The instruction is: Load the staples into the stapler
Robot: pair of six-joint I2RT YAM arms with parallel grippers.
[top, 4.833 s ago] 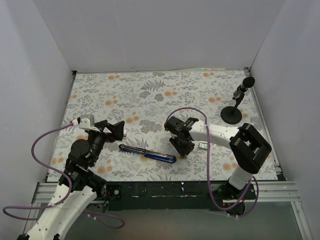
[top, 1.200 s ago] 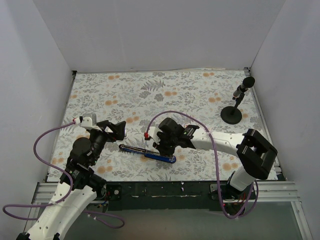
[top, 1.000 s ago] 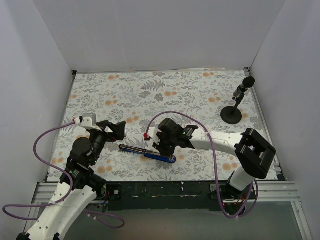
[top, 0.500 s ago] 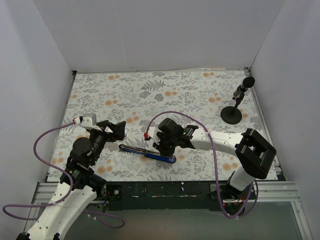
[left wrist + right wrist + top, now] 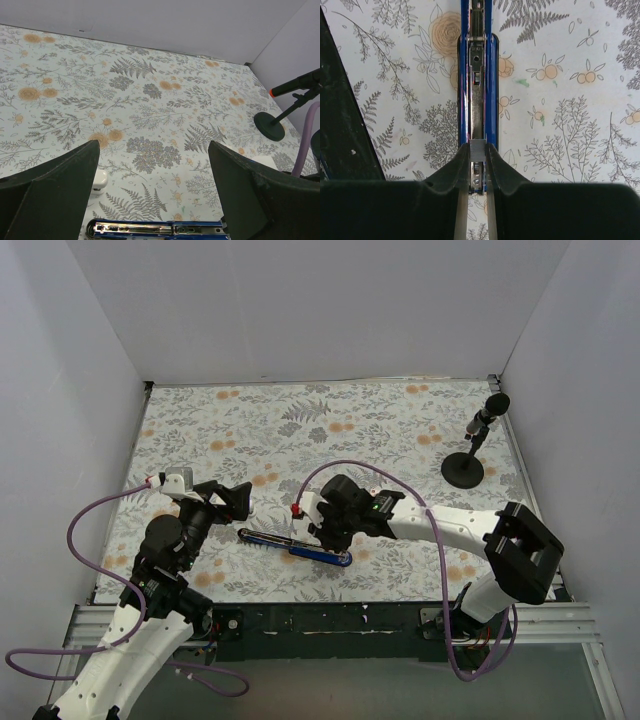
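The blue stapler (image 5: 268,538) lies opened out flat on the flowered table, its silvery rail facing up. My right gripper (image 5: 320,538) is low over its right half. In the right wrist view the right gripper (image 5: 477,156) is shut on the staples (image 5: 477,149), a small grey block held right on the stapler's rail (image 5: 477,100) near its near end. My left gripper (image 5: 236,502) is open and empty, just beyond the stapler's left end. In the left wrist view the stapler (image 5: 150,229) lies below my open left gripper (image 5: 152,145).
A black microphone stand (image 5: 464,466) stands at the back right and also shows in the left wrist view (image 5: 270,126). A small white object (image 5: 99,179) lies on the table by my left finger. White walls close in the table on three sides.
Since 4.8 s ago my right gripper has carried the staples left onto the stapler. Over the last second it has barely moved; the right elbow has shifted a little right. The left arm is still.
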